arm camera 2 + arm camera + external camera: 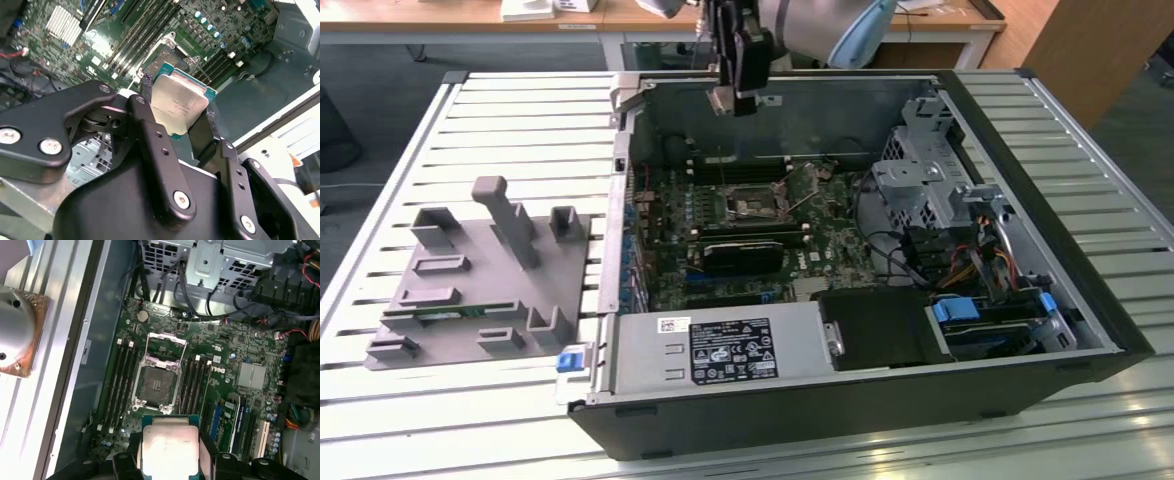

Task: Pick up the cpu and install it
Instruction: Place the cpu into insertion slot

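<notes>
My gripper (735, 98) hangs over the far wall of the open computer case (1067, 300), shut on the cpu (723, 97). In both wrist views the cpu (177, 102) (167, 447) is a flat square chip with a silver top and a green rim, pinched at two opposite edges by the black fingers (145, 90). Below it on the green motherboard (235, 345) lies the open socket (157, 382) (167, 60) (754, 208), its metal frame lifted and memory slots on both sides. The cpu is well above the socket and not touching it.
A grey slotted fixture (474, 280) stands on the slatted table at the exterior view's left. Inside the case are a power supply (720, 350), a metal drive cage (921, 180) and loose cables (300, 330). A round metal part with a copper base (15, 335) rests outside the case wall.
</notes>
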`<control>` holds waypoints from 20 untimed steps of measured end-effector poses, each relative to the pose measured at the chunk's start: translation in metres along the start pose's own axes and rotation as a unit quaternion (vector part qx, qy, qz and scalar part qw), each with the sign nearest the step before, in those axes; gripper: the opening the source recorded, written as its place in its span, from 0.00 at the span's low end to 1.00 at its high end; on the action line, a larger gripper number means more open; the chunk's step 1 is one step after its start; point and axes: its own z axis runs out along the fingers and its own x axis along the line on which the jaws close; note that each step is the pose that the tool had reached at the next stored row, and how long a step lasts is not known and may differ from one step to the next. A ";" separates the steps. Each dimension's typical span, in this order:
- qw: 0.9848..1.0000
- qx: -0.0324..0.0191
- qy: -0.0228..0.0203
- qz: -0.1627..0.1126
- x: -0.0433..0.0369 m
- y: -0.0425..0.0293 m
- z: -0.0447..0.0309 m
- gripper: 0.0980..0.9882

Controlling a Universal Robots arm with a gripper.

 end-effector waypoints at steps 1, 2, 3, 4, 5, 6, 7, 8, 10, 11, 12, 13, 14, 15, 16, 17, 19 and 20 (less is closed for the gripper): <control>1.000 0.000 0.000 0.008 0.0000 0.0000 0.0002 0.50; 1.000 0.000 -0.001 0.015 0.0001 0.0000 0.0004 0.50; 1.000 0.000 -0.001 0.023 0.0001 0.0000 0.0005 0.50; 1.000 0.000 -0.002 0.029 0.0002 0.0000 0.0006 0.50; 0.999 0.000 -0.002 0.035 0.0002 0.0000 0.0007 0.50; 0.999 0.000 -0.003 0.041 0.0003 0.0000 0.0008 0.50; 0.999 0.000 -0.003 0.046 0.0003 0.0001 0.0008 0.50; 0.999 0.000 -0.003 0.051 0.0003 0.0001 0.0009 0.50; 0.998 0.001 -0.004 0.061 0.0004 0.0001 0.0010 0.50; 0.998 0.001 -0.004 0.065 0.0005 0.0001 0.0010 0.50; 0.997 0.001 -0.005 0.071 0.0006 0.0002 0.0010 0.50; 0.997 0.001 -0.005 0.076 0.0007 0.0002 0.0011 0.50; 0.997 0.001 -0.005 0.081 0.0008 0.0002 0.0011 0.50; 0.996 0.001 -0.005 0.085 0.0008 0.0002 0.0011 0.50; 0.996 0.001 -0.006 0.089 0.0009 0.0002 0.0012 0.50; 0.996 0.001 -0.006 0.092 0.0009 0.0002 0.0012 0.50; 0.995 0.001 -0.006 0.098 0.0011 0.0004 0.0012 0.50; 0.995 0.001 -0.007 0.101 0.0011 0.0005 0.0012 0.50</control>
